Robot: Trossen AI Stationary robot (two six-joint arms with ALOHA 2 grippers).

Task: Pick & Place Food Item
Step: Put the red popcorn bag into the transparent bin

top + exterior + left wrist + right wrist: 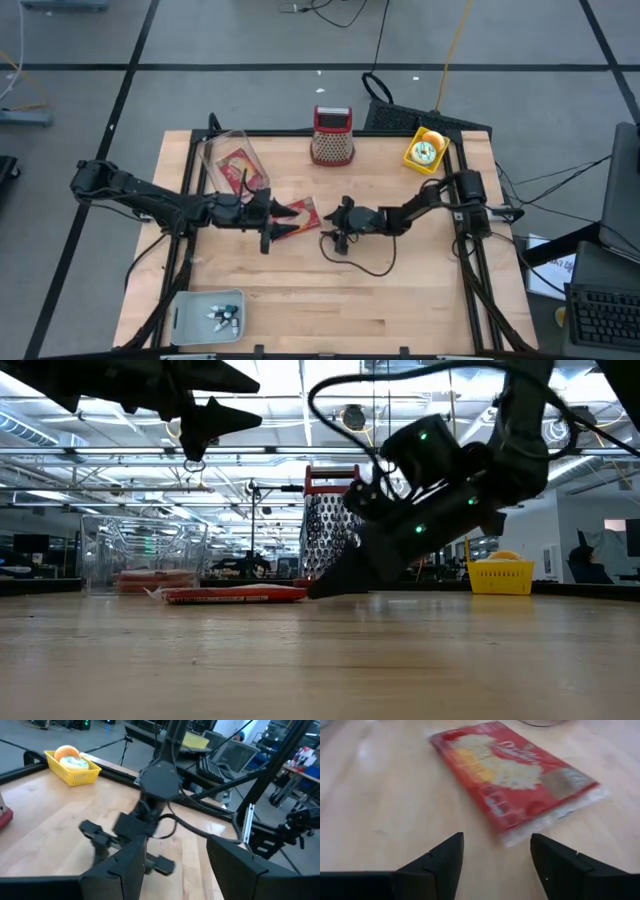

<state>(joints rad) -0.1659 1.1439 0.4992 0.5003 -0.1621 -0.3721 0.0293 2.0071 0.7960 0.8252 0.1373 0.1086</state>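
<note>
A flat red food packet (300,218) (510,775) lies on the wooden table (400,290), near its middle. My right gripper (328,217) (497,857) is low over the table just right of the packet. Its fingers are open and slant down toward the packet's clear sealed end, with nothing between them. In the low view its fingertips (322,588) stand right beside the packet (235,595). My left gripper (288,210) (245,420) hangs open, high above the packet's left end, and holds nothing (177,865).
A clear plastic container (232,160) with another red packet stands at the far left. A red-topped grater (332,136) and a yellow basket (425,150) with round food stand along the far edge. A small tray (208,314) sits at the near left corner.
</note>
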